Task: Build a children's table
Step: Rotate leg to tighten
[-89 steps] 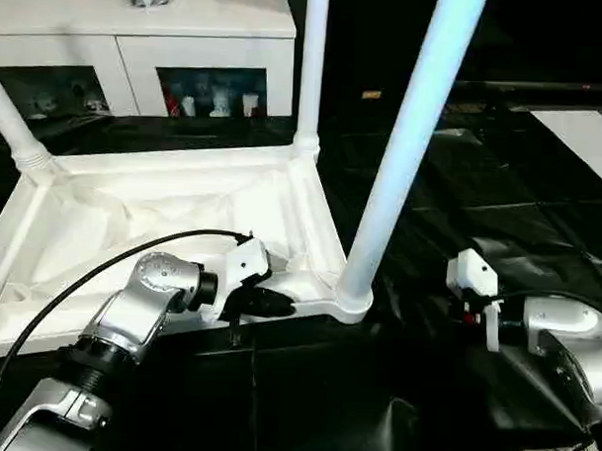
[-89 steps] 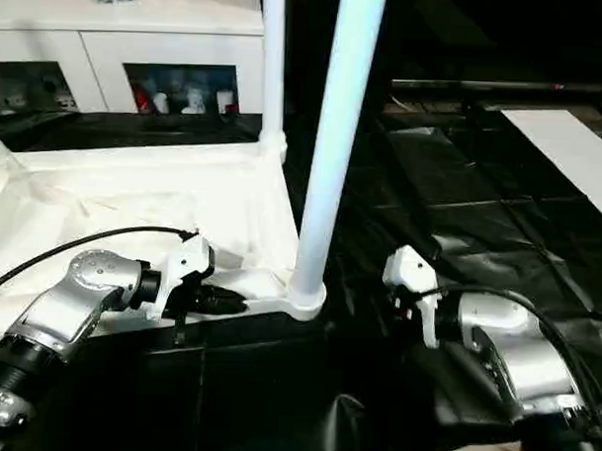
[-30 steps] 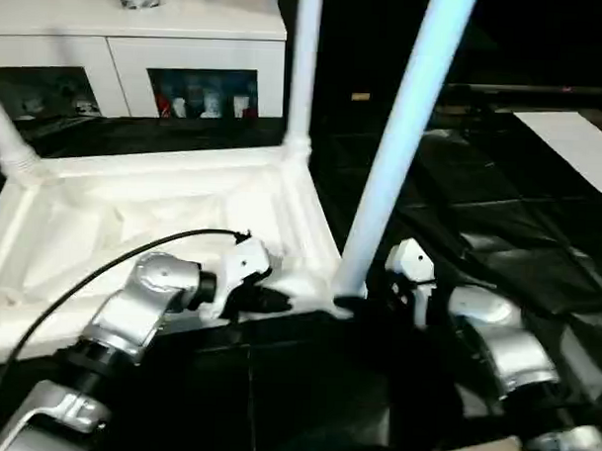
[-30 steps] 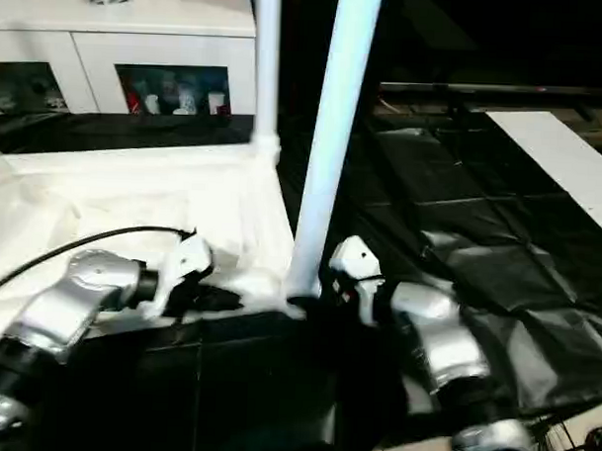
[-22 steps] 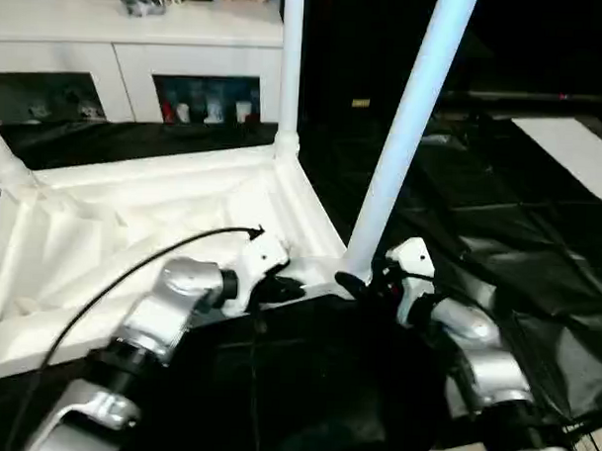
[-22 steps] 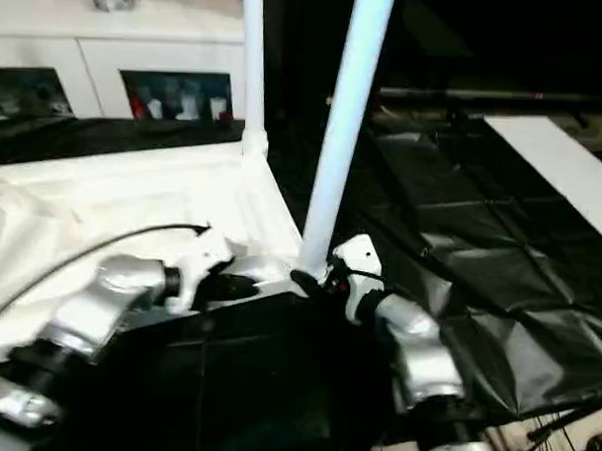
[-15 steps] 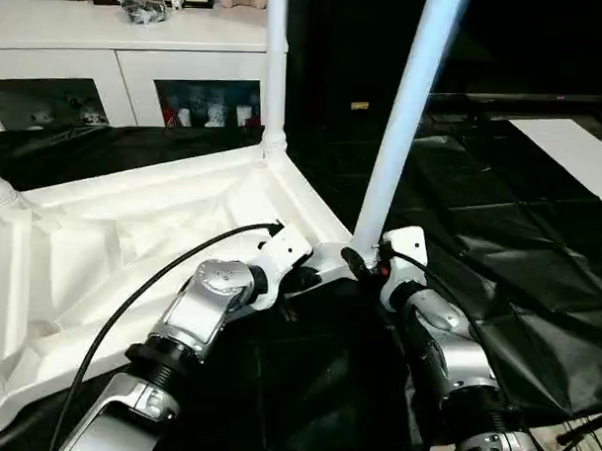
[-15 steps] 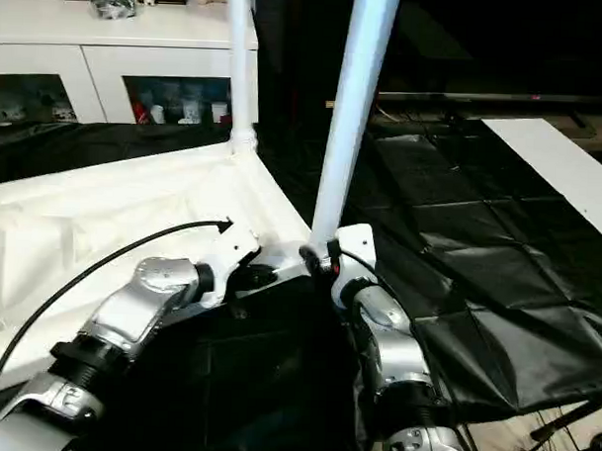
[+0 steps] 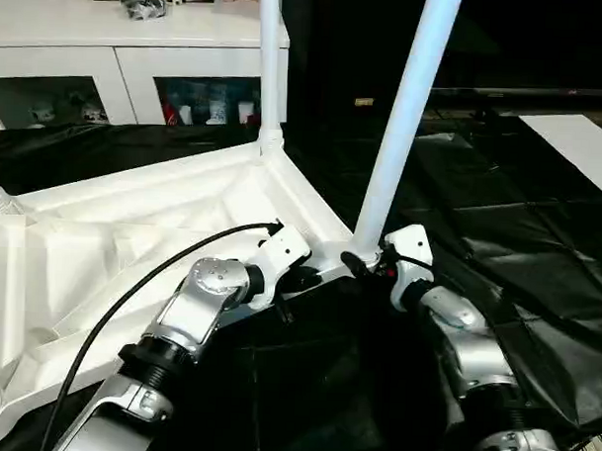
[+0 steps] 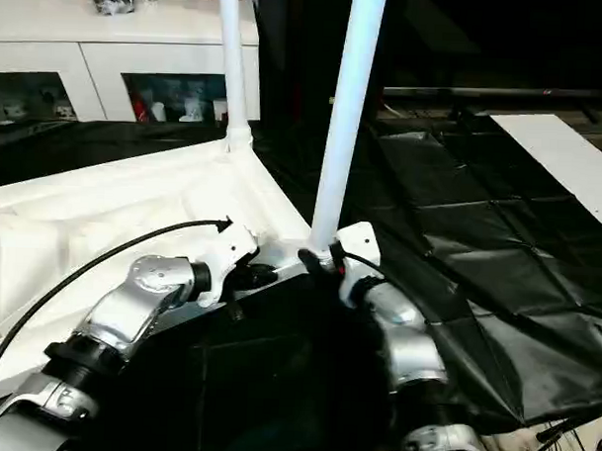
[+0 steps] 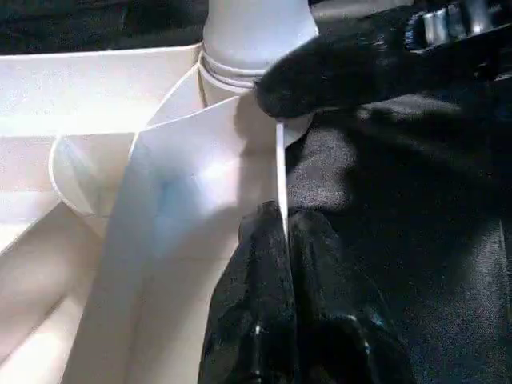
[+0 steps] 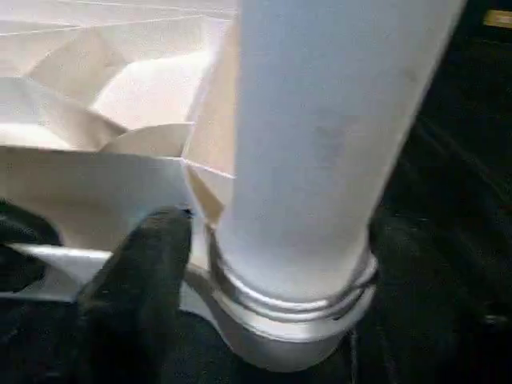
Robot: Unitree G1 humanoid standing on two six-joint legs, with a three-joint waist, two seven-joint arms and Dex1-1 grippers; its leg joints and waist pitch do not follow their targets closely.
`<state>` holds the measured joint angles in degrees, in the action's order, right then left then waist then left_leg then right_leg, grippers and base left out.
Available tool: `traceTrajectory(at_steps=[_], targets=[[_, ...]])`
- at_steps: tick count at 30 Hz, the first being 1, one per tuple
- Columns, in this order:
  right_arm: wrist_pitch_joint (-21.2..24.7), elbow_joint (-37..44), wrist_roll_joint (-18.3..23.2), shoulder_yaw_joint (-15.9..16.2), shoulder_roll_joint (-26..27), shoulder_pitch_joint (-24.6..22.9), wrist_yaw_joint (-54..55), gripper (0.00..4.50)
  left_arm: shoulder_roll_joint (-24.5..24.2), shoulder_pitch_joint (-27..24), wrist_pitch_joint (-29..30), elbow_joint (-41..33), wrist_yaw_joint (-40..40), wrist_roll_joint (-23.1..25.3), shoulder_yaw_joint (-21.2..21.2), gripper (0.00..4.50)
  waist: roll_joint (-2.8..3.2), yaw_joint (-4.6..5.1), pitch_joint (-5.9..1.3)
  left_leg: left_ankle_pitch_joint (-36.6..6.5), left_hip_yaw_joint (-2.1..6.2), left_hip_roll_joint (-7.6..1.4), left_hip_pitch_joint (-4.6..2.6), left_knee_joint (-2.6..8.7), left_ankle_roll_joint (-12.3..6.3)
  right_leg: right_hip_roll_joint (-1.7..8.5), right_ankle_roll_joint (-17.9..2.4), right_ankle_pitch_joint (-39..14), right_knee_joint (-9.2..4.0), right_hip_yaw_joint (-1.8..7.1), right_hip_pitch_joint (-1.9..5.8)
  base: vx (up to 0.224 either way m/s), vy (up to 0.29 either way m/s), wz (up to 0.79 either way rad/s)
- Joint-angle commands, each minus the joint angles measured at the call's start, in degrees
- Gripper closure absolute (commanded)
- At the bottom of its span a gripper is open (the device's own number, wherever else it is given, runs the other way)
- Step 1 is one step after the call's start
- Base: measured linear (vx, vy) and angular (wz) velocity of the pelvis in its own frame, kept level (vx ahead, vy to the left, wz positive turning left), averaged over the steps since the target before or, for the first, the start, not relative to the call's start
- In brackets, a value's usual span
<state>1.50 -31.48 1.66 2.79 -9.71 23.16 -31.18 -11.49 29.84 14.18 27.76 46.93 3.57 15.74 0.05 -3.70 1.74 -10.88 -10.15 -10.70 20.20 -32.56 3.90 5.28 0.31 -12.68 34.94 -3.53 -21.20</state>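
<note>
Tabletop (image 9: pixel 133 230) upside down on black sheet, legs up. Left gripper (image 11: pixel 280 240) pinched shut on near rim; right gripper (image 12: pixel 264 264) spread wide around near-right leg (image 9: pixel 404 120) base. Plastic looks light, stiff, slick; best held low, near the socket.
</note>
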Motion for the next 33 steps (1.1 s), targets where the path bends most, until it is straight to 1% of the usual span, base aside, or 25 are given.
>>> traceTrajectory(at_steps=[1,2,4,5,7,8,9,10,11,12,13,14,15,16,17,19,20,24,25,26,27,28,30,31,33], targets=[[-1.08,4.19,1.91,2.33,-3.05,0.63,-9.7,0.53,-1.28,-2.01,-0.78,1.59,4.27,-0.07,2.5,4.5,-0.62,-0.28,-2.29,-11.57,0.65,-2.34,0.23,3.82,-3.04,3.19,-11.09,-9.39,-4.77,2.6,1.69,0.0,0.0,0.0],[-0.93,5.57,3.15,2.38,-4.78,0.32,-13.29,0.53,-2.05,-2.21,-1.02,1.08,5.71,-0.41,2.51,4.5,-0.55,-0.42,-2.4,-10.17,0.66,-2.42,0.43,3.65,-3.88,3.19,-11.39,-7.0,-4.49,2.57,1.91,0.0,0.0,0.0],[-0.94,7.3,4.85,2.45,-7.26,-0.09,-18.18,0.53,-3.23,-2.59,-1.51,0.17,8.03,-1.02,2.58,4.5,-0.54,-0.49,-2.45,-8.99,0.6,-2.47,0.44,3.49,-5.02,3.16,-11.99,-4.69,-4.25,2.49,1.88,0.0,0.0,0.0],[-1.0,7.43,4.97,2.47,-7.54,-0.12,-18.65,0.53,-3.39,-2.65,-1.61,0.0,8.39,-1.12,2.61,4.5,-0.6,-0.44,-2.29,-9.06,0.56,-2.47,0.52,3.54,-5.26,3.1,-12.48,-4.91,-4.29,2.42,1.82,0.0,0.0,0.0],[-1.87,8.65,6.34,2.93,-10.98,-0.2,-24.4,0.53,-5.7,-3.87,-1.99,-3.17,13.86,-3.2,3.08,4.5,-0.62,-0.64,-2.47,-8.88,0.58,-2.64,0.42,3.43,-5.38,3.22,-13.05,-4.89,-4.16,2.4,1.91,0.0,0.0,0.0],[-2.12,8.7,6.46,3.04,-11.63,-0.12,-25.47,0.53,-6.24,-4.24,-1.65,-4.18,15.31,-3.94,3.17,4.5,-0.59,-0.65,-2.47,-8.3,0.56,-2.67,0.47,3.4,-5.56,3.2,-13.68,-4.04,-3.96,2.37,1.85,0.0,0.0,0.0],[-2.03,8.75,6.67,3.2,-12.27,-0.04,-26.77,0.53,-6.9,-4.56,-1.03,-5.21,16.56,-4.46,3.35,4.5,-0.6,-0.64,-2.47,-8.05,0.55,-2.66,0.52,3.4,-5.62,3.15,-13.86,-3.63,-3.91,2.37,1.85,0.0,0.0,0.0],[-1.86,8.83,6.98,3.38,-13.03,0.05,-28.44,0.53,-7.66,-4.89,-0.38,-6.3,17.87,-4.97,3.56,4.5,-0.58,-0.81,-2.78,-6.84,0.5,-2.72,0.29,3.15,-5.97,3.13,-14.57,-1.5,-3.53,2.35,1.85,0.0,0.0,0.0],[-1.92,8.82,6.88,3.88,-13.83,0.09,-29.87,0.53,-8.5,-5.13,0.14,-7.2,18.86,-5.14,3.83,4.5,-0.57,-0.92,-2.88,-4.59,0.44,-2.7,0.39,2.88,-6.84,2.9,-15.33,2.01,-3.11,2.32,1.74,0.0,0.0,0.0],[-1.92,8.82,6.88,3.88,-13.83,0.09,-29.87,0.53,-8.5,-5.13,0.14,-7.2,18.86,-5.14,3.83,4.5,-0.52,-0.96,-2.84,-4.1,0.4,-2.69,0.44,2.85,-7.18,2.82,-15.75,3.19,-3.0,2.28,1.72,0.0,0.0,0.0],[-1.51,8.9,6.99,4.53,-14.92,0.1,-32.17,0.53,-9.78,-5.43,0.69,-8.33,20.53,-5.46,4.18,4.5,-0.55,-1.16,-2.8,-4.11,0.28,-2.6,0.42,2.7,-7.59,2.82,-16.09,4.1,-2.92,2.26,1.67,0.0,0.0,0.0],[-1.61,8.9,6.87,5.07,-15.48,0.03,-33.49,0.53,-10.3,-5.54,0.88,-8.67,21.12,-5.67,4.14,4.5,-0.68,-1.3,-2.81,-4.34,0.24,-2.67,0.35,2.69,-7.81,2.84,-16.24,4.16,-2.88,2.24,1.66,0.0,0.0,0.0],[-1.69,8.91,6.81,5.4,-15.79,-0.02,-34.31,0.53,-10.58,-5.6,0.96,-8.83,21.43,-5.82,4.07,4.5,-0.69,-1.34,-2.79,-4.45,0.26,-2.66,0.38,2.69,-7.84,2.81,-16.3,4.07,-2.82,2.19,1.71,0.0,0.0,0.0],[-3.01,8.38,5.96,6.63,-16.84,-0.22,-35.95,0.53,-10.84,-5.56,0.67,-8.63,21.27,-5.76,3.72,4.5,-0.6,-1.42,-2.77,-4.66,0.27,-2.71,0.36,2.69,-7.77,2.86,-16.26,3.61,-2.85,2.16,1.68,0.0,0.0,0.0],[-3.3,8.0,5.65,6.97,-17.15,-0.29,-36.62,0.53,-10.94,-5.52,0.69,-8.57,21.23,-5.8,3.58,4.5,-0.93,-1.4,-2.67,-5.17,0.23,-2.72,0.38,2.73,-7.6,2.9,-16.15,2.8,-2.99,2.19,1.74,0.0,0.0,0.0],[-3.37,7.61,5.52,7.14,-17.35,-0.36,-37.29,0.53,-11.06,-5.49,0.86,-8.61,21.22,-5.88,3.4,4.5,-0.81,-1.39,-2.57,-6.09,0.25,-2.69,0.45,2.81,-7.11,3.01,-15.84,1.06,-3.09,2.23,1.76,0.0,0.0,0.0],[-3.32,7.55,5.65,7.12,-17.36,-0.36,-37.45,0.53,-11.09,-5.47,1.03,-8.69,21.17,-5.94,3.31,4.5,-0.88,-1.36,-2.59,-6.57,0.27,-2.69,0.41,2.84,-6.71,3.06,-15.64,0.15,-3.16,2.26,1.79,0.0,0.0,0.0],[-3.35,7.25,5.9,7.18,-17.31,-0.2,-37.56,0.53,-11.13,-5.36,1.37,-8.85,21.1,-6.13,3.3,4.5,-0.86,-1.33,-2.65,-6.26,0.29,-2.69,0.32,2.81,-6.29,3.01,-15.61,0.3,-3.1,2.31,1.76,0.0,0.0,0.0],[-3.36,7.04,5.97,7.22,-17.33,-0.07,-37.55,0.67,-11.22,-5.3,1.44,-8.91,21.08,-6.31,3.42,4.5,-0.82,-1.37,-2.74,-5.54,0.3,-2.65,0.34,2.69,-6.45,3.01,-15.79,1.53,-2.94,2.32,1.82,0.0,0.0,0.0],[-3.36,6.76,6.02,7.24,-17.34,0.08,-37.41,0.67,-11.25,-5.24,1.48,-8.93,21.09,-6.39,3.49,4.5,-0.92,-1.34,-2.78,-4.82,0.28,-2.6,0.4,2.62,-6.79,2.95,-15.94,2.69,-2.83,2.29,1.87,0.0,0.0,0.0],[-3.34,6.45,6.12,7.27,-17.38,0.26,-37.28,0.78,-11.23,-5.17,1.48,-8.91,21.11,-6.41,3.51,4.5,-0.78,-1.38,-2.83,-4.54,0.29,-2.57,0.38,2.55,-6.92,2.96,-16.06,3.14,-2.78,2.29,1.86,0.0,0.0,0.0],[-3.32,6.25,6.14,7.22,-17.36,0.37,-37.12,0.9,-11.19,-5.11,1.46,-8.84,21.09,-6.38,3.5,4.5,-0.87,-1.35,-2.83,-4.35,0.22,-2.53,0.37,2.5,-7.17,2.91,-16.3,3.6,-2.77,2.26,1.84,0.0,0.0,0.0],[-3.06,6.07,6.12,6.92,-17.21,0.45,-37.13,0.98,-11.15,-5.03,1.52,-8.81,21.07,-6.37,3.51,4.5,-0.86,-1.38,-2.87,-3.98,0.24,-2.51,0.46,2.43,-7.33,2.91,-16.49,4.05,-2.68,2.23,1.95,0.0,0.0,0.0],[-2.95,5.94,6.01,6.93,-17.16,0.41,-37.29,1.19,-11.12,-4.94,1.52,-8.68,21.09,-6.26,3.51,4.5,-0.84,-1.41,-2.88,-3.93,0.25,-2.53,0.43,2.42,-7.45,2.93,-16.52,4.1,-2.68,2.22,1.95,0.0,0.0,0.0],[-2.72,5.91,6.03,7.0,-17.16,0.32,-37.46,1.26,-11.13,-4.94,1.52,-8.65,21.16,-6.17,3.51,4.5,-0.82,-1.41,-2.84,-4.28,0.26,-2.58,0.41,2.44,-7.44,2.92,-16.5,3.58,-2.72,2.2,1.93,0.0,0.0,0.0]])
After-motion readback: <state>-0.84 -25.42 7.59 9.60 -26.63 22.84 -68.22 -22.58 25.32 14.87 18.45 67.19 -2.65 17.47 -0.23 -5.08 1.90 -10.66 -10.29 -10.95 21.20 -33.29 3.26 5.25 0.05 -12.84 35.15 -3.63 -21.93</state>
